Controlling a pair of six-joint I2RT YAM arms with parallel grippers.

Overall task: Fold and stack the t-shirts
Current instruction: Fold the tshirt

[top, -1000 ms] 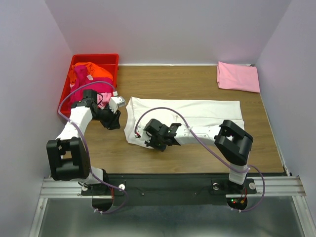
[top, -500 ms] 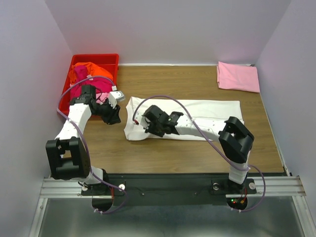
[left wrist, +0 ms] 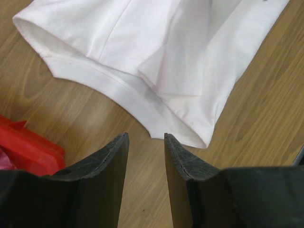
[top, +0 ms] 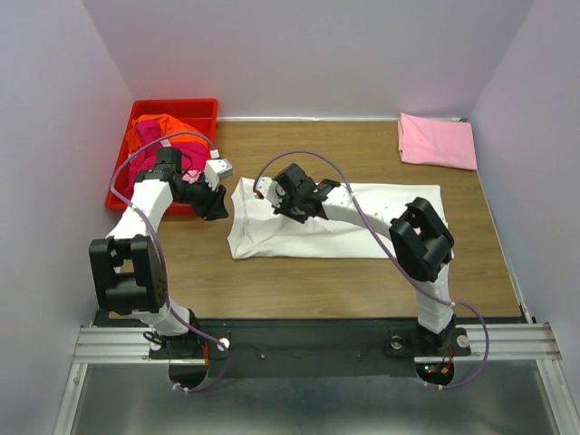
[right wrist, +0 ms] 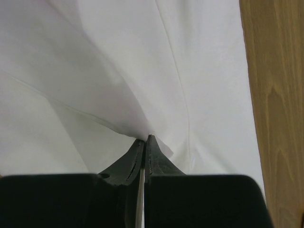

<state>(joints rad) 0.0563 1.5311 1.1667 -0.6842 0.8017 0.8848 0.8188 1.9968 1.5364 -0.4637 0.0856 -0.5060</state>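
Out on the middle of the table (top: pixel 317 145), the right gripper (right wrist: pixel 145 138) has clamped its fingers tight on a fold of the white t-shirt (top: pixel 290 237). From its own camera you can see cloth gathered to a peak right at the closed tips. It now sits over the far-left part of the shirt, and I'd say it is carrying the near edge across to narrow the shirt into a strip. That fold looks well under way but not laid flat yet.

The left gripper (left wrist: pixel 146 136) hangs over bare wood just beside the shirt's left end. Its jaws are part-way apart with nothing between them, so it seems ready to pin or take that end.

Compared with a second ago, the right gripper was down at the shirt's near edge with its jaws a little apart. It has since shut and travelled over the cloth towards the back. The left arm has drawn up closer to the red bin (top: pixel 172 104), where the orange t-shirt (top: pixel 149 136) and magenta t-shirt (top: pixel 145 163) lie heaped as before. The pink t-shirt (top: pixel 437 140) lies folded at the far right corner, unmoved
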